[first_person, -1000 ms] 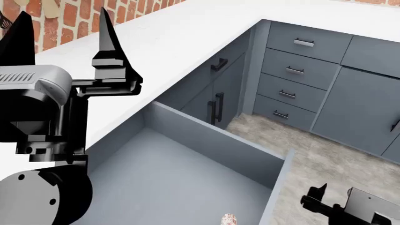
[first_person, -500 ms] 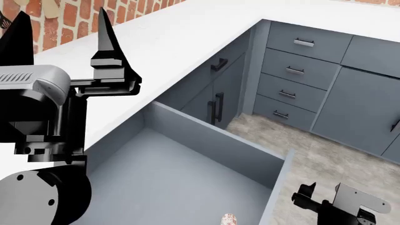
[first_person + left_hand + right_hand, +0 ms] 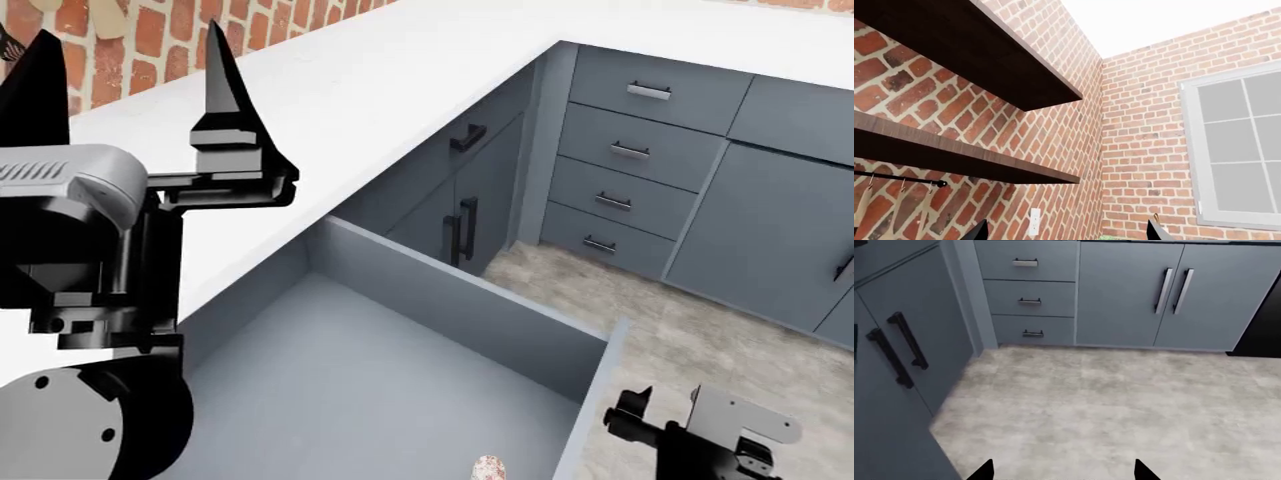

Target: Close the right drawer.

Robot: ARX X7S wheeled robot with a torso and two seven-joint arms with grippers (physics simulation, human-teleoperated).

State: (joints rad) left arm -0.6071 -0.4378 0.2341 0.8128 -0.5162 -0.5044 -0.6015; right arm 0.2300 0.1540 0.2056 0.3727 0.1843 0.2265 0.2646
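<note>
I'm seeing the right drawer (image 3: pixel 400 380) standing pulled out below me, a small speckled object (image 3: pixel 490 466) lying inside. My right gripper (image 3: pixel 622 412), fingers apart, is hovering just beside its front. My left gripper (image 3: pixel 127 75), fingers spread, is pointing up over the white counter (image 3: pixel 400 90).

I see a plain white L-shaped countertop (image 3: pixel 400 70) running along the red brick wall (image 3: pixel 147 40) and turning the corner over the slate blue-grey cabinets (image 3: pixel 787 220); nothing rests on the stretch I can see. Below it, the mottled beige-grey stone-look floor (image 3: pixel 1121 405) shows bare, with the cabinet bases meeting it directly. The open slate blue-grey drawer with a plain grey inside (image 3: pixel 360 390) holds one small pinkish speckled object (image 3: pixel 490 466) on its bottom near the front edge; can't tell what it is. Two dark wooden shelves (image 3: pixel 967 160) hang on the brick; their tops are out of sight.
</note>
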